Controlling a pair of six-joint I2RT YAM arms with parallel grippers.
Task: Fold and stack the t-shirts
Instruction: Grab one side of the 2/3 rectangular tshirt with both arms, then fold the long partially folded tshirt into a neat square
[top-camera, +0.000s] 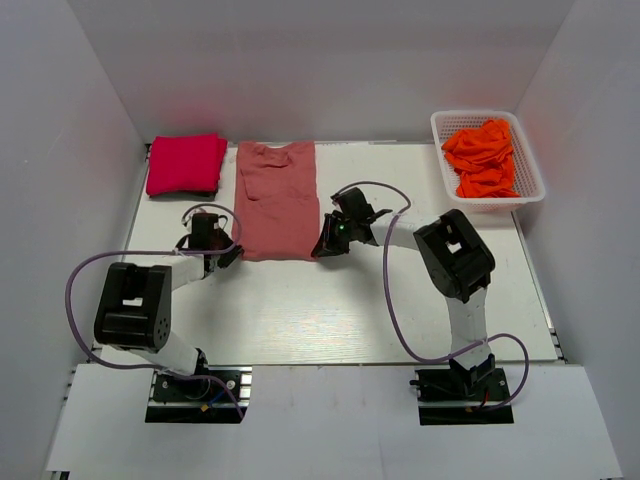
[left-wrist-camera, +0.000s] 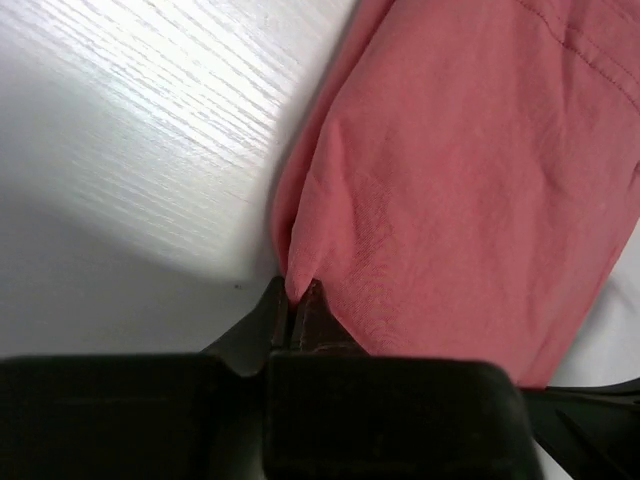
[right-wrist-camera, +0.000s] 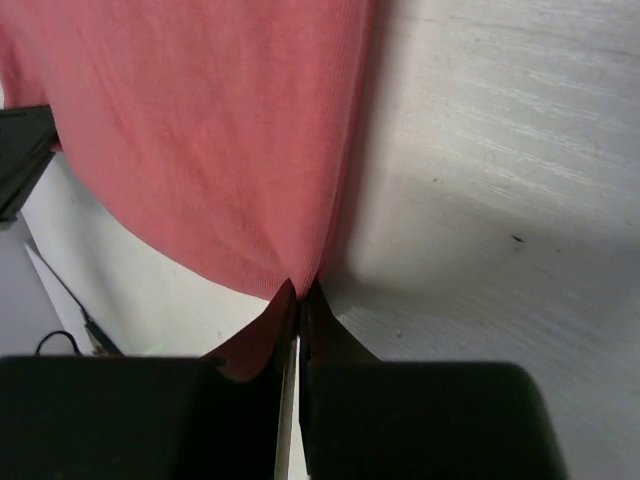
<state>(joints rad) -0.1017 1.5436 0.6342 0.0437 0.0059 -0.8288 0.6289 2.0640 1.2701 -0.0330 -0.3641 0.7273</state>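
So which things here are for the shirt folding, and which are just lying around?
For the job: salmon-pink t-shirt, pinched by left gripper and right gripper; folded crimson t-shirt; orange t-shirts.
Just there: white basket holding the orange ones; purple cables.

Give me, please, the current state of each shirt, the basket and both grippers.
salmon-pink t-shirt, lying flat on the table, both near corners pinched.
crimson t-shirt, folded, at the table's far left.
orange t-shirts, crumpled in the basket.
basket, upright, filled.
left gripper, shut on the salmon-pink t-shirt's near left corner.
right gripper, shut on its near right corner.
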